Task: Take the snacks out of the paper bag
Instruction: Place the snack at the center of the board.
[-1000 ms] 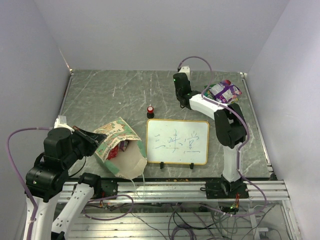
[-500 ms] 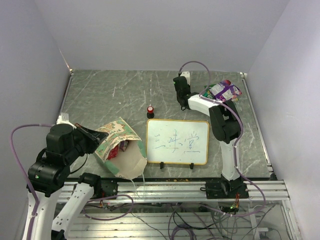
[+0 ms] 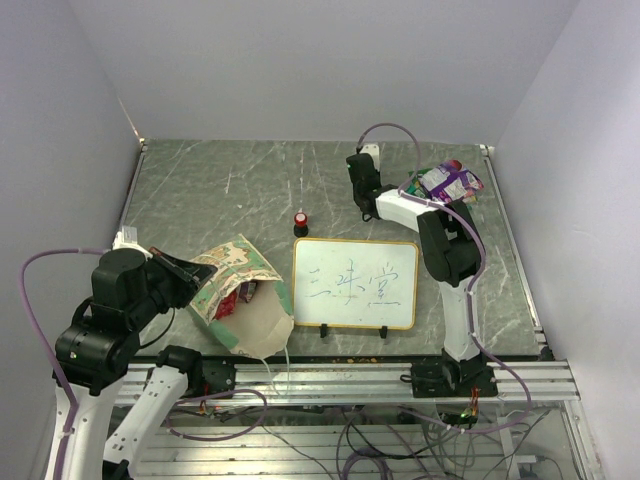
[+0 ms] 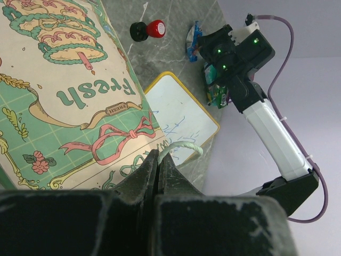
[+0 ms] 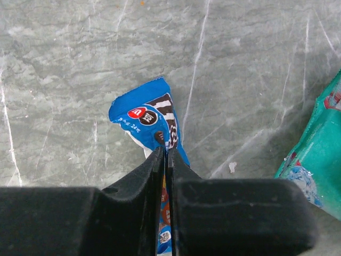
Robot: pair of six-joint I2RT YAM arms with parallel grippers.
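Partway through the unpacking: your right end effector, reaching to the far side of the surface, has its jaws drawn almost together on the lower end of a blue packet. The packet lies flat on the stone with a green packet just beside it.

A small heap of snacks, purple-and-white and green, sits near the far right corner, well apart from the paper bag. Those count as out.

The bag lies tipped at the near left, just beside the whiteboard, its mouth open toward the camera. At least one red packet shows inside, so the job is not finished. How many more lie deeper in the bag cannot be told.

Your left end effector is fully closed, pinching the bag's string handle at the rim and holding the mouth up. The red-topped knob stands beyond the whiteboard and plays no part.

What is left for you, by the look of it: set the blue packet down, then fetch the red ones.
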